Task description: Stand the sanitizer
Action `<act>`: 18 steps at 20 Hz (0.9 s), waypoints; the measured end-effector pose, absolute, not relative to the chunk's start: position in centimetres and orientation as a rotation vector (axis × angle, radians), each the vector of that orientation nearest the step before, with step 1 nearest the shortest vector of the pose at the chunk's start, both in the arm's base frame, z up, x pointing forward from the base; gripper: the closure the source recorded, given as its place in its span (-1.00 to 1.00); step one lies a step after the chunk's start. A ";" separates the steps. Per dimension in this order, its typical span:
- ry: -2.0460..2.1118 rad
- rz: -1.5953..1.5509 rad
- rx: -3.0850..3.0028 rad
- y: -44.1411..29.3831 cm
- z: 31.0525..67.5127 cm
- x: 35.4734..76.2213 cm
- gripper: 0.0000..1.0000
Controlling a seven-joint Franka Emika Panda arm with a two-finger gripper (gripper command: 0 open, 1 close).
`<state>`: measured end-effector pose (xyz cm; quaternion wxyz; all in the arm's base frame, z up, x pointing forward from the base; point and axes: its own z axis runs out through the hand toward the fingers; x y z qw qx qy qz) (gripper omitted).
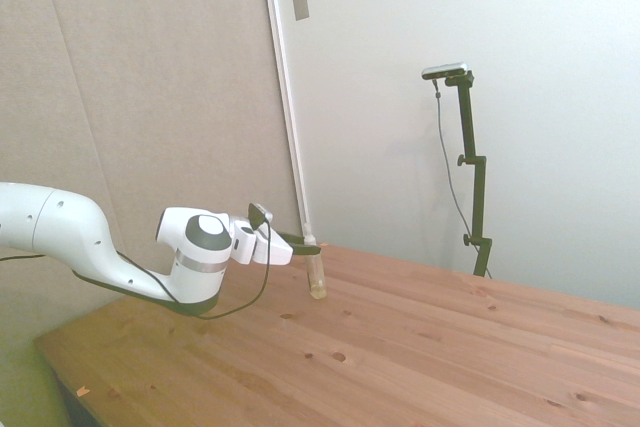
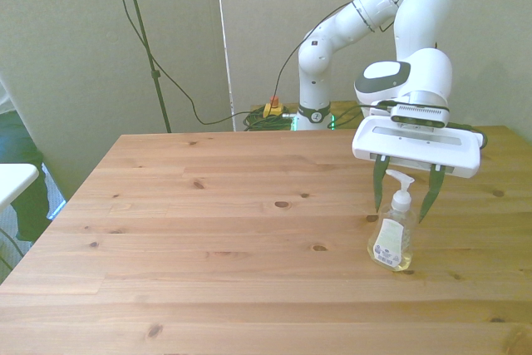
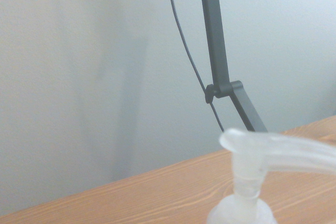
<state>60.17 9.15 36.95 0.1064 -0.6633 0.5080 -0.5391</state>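
Note:
The sanitizer (image 2: 393, 237) stands upright on the wooden table (image 2: 208, 230), near the front view's right. It is a slim translucent bottle of pale yellowish liquid with a white pump top and a small label. My gripper (image 2: 402, 210) is open, with one dark finger on each side of the pump neck and a gap showing on both sides. In the side view the sanitizer (image 1: 317, 276) stands at the fingertips (image 1: 303, 241), which reach in level at pump height. The wrist view shows the blurred white pump of the sanitizer (image 3: 252, 161) from close by.
The sanitizer stands toward the table's right edge (image 2: 515, 230) in the front view. A white object (image 2: 12, 180) sits beyond the table's left side. Cables and a red button (image 2: 272, 108) lie behind the table's far edge.

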 end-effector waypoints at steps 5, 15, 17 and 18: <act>1.494 -1.563 -1.973 9.0 37.2 60.0 -1.00; 1.505 -1.387 -2.085 9.9 38.3 59.5 -1.00; 1.516 -1.304 -2.120 10.0 39.3 59.3 -1.00; 1.518 -1.257 -2.145 9.9 39.9 59.1 -1.00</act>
